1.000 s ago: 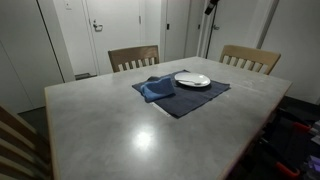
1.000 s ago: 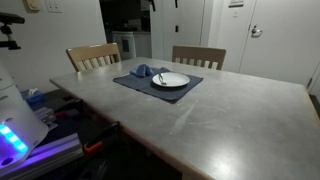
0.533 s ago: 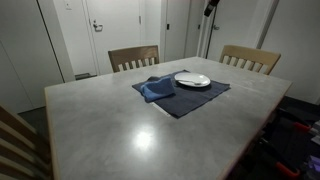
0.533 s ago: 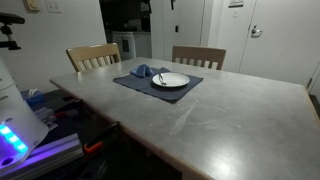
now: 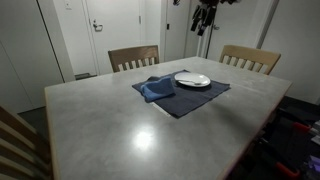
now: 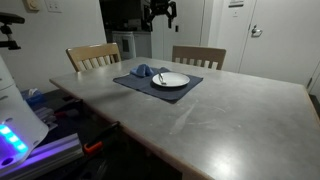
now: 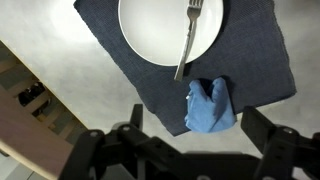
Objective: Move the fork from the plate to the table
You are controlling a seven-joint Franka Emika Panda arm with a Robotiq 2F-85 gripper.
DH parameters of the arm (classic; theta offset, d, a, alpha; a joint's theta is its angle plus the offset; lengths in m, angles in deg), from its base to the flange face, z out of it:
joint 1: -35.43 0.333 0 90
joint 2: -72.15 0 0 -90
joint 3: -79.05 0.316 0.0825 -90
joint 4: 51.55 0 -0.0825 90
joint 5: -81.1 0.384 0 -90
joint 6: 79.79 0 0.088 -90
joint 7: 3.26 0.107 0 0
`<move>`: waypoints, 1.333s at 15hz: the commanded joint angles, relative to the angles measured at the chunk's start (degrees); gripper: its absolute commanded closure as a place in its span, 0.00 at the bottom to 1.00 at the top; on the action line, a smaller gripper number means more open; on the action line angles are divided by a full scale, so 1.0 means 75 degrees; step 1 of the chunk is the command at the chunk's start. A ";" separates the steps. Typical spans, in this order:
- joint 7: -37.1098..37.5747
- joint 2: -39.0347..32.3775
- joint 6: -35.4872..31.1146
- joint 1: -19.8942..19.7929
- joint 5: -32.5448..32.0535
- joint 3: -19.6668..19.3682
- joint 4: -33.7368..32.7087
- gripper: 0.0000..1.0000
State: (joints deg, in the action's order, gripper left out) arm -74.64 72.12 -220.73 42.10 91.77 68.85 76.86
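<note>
Gripper (image 5: 204, 17), jaws apart, hangs at top of frame, well above the plate (image 7: 148, 30); fork (image 7: 185, 40) overhangs its lower rim; table (image 5: 110, 125) spreads wide below.

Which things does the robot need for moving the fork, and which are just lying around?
For the job:
fork
white plate the fork rests on
table
gripper, fingers open, high above the plate

Just lying about:
blue cloth
dark placemat
wooden chairs
</note>
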 commanded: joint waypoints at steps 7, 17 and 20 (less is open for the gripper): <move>-0.1409 -0.2213 0.0187 -0.1323 0.0118 0.1237 -0.1368 0.00; -0.1505 -0.2870 0.0174 -0.1807 0.0124 0.1795 -0.1413 0.00; -0.1504 -0.3053 0.0190 -0.1924 0.0160 0.1864 -0.1511 0.00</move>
State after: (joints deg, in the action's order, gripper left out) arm -84.33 51.39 -220.13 29.81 92.13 81.27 67.72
